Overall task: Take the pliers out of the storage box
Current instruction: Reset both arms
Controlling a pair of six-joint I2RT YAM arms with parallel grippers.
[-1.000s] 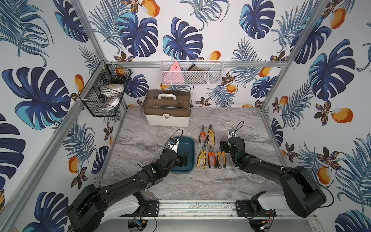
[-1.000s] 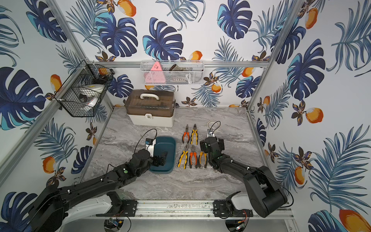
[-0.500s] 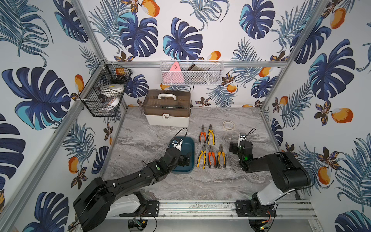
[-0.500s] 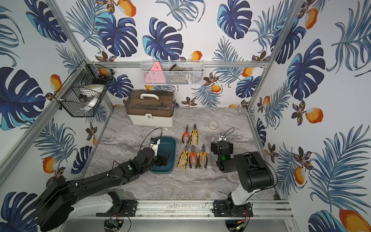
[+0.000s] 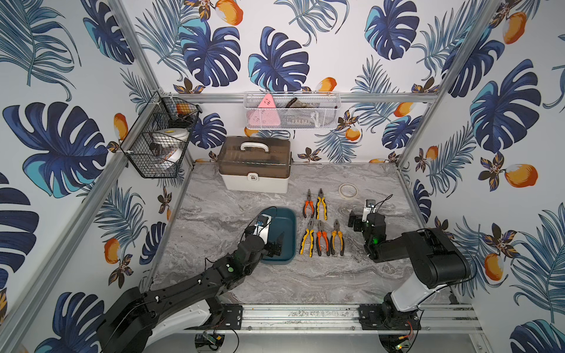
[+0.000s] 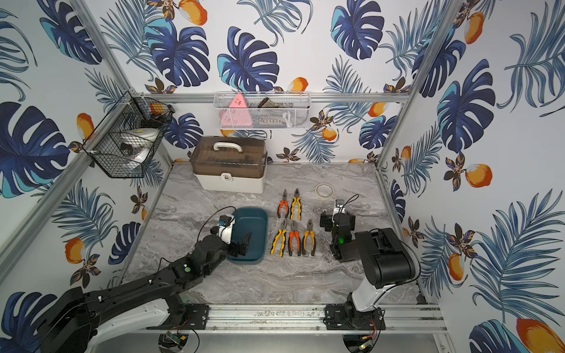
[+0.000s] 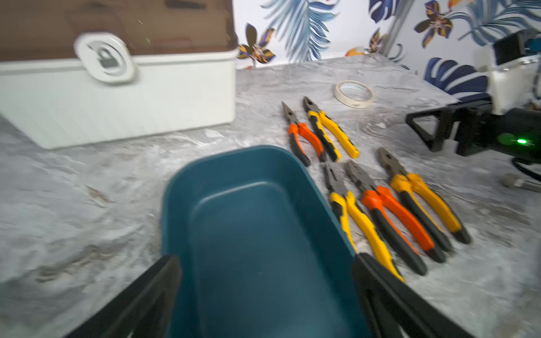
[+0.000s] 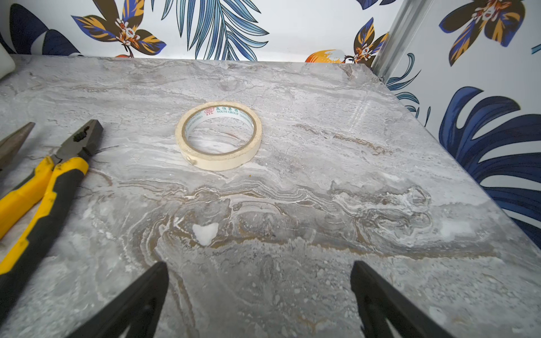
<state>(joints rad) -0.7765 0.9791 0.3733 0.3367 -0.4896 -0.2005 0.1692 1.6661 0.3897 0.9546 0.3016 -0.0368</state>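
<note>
R tool [image 5: 354,221] has just backed off the pliers [image 5: 321,241]. A sec ago it sat right at the rightmost of the front three; now it's pulled well clear toward the R wall, over bare desk [image 5: 305,275], fingers spread, nothing in them. L tool [image 5: 278,243] has barely shifted: it hangs over the near part of the storage box [image 5: 287,223], also spread and empty. All five pliers lie on the desk just beside the box on its R side, two at the back, three in front, none inside. So the task looks done; arms prob. only need to retire.

L wrist view gives what the top views don't: the box floor close up, bare, no pliers left. R wrist view shows spread fingers [image 8: 140,295] over plain marble, tape roll [image 8: 218,136] ahead, one yellow pair at the frame edge.
</note>
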